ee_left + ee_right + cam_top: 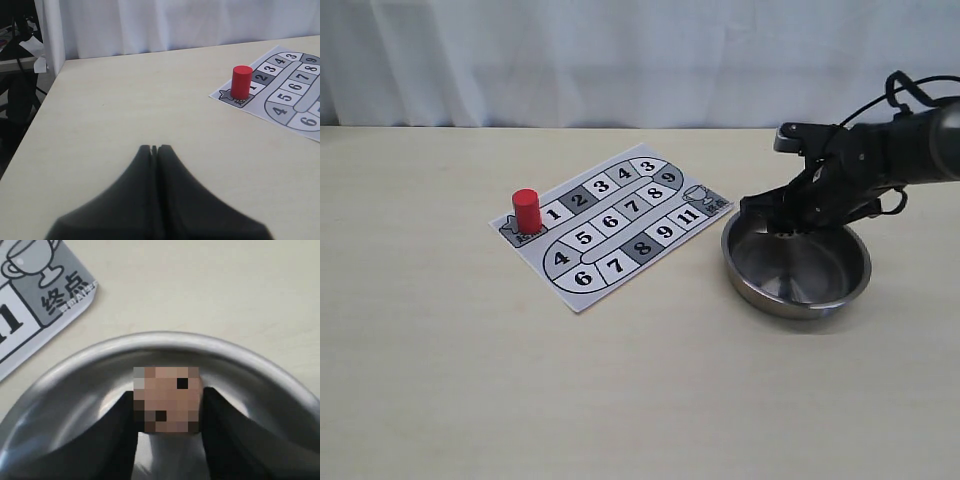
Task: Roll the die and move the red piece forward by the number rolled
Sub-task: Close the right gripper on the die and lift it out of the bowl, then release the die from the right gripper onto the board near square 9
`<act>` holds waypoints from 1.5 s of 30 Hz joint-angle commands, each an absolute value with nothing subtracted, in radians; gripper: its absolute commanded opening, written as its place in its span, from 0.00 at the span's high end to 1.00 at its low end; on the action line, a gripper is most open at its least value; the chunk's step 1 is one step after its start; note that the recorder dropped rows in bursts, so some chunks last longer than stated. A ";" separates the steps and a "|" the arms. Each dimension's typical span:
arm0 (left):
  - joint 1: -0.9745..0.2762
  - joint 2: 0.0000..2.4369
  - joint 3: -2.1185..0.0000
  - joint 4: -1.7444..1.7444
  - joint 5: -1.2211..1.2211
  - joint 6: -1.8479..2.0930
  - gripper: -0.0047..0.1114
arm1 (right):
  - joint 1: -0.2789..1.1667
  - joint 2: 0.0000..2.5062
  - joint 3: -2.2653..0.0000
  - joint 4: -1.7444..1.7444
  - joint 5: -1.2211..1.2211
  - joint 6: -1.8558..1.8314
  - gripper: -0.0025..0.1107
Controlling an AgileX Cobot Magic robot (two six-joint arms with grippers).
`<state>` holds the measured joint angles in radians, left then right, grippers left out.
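Die is pinched between the fingers of the right gripper, held just inside the metal bowl, near the rim on the board's side. For a fair roll, I'd judge the jaws should open nearer the bowl's middle, high enough for a tumble yet low enough to land inside. Releasing this close to the rim risks a bounce out. Well away from the bowl, the red piece stands on the start square of the board. The left gripper, farthest from the bowl, is closed on nothing.

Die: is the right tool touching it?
Touching. The right wrist view shows the die clamped by the right tool, both fingers flush against its sides, over the metal bowl.
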<state>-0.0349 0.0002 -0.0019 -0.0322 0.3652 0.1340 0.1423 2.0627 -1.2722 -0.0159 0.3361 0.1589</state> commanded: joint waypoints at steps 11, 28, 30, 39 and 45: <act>-0.035 0.000 0.000 -0.039 0.354 0.130 0.96 | 0.091 1.907 -1.279 -0.189 0.319 0.094 0.94; -0.035 0.000 0.000 -0.039 0.354 0.130 0.96 | -0.143 2.054 -1.425 -0.145 0.441 0.082 0.94; -0.035 0.000 0.000 -0.039 0.354 0.130 0.96 | -0.143 2.072 -1.450 -0.023 0.462 -0.018 0.94; -0.035 0.000 0.000 -0.039 0.354 0.130 0.96 | -0.143 2.101 -1.476 0.823 0.523 -0.766 0.46; -0.035 0.000 0.000 -0.039 0.354 0.130 0.96 | -0.143 2.101 -1.476 0.821 0.472 -0.744 0.12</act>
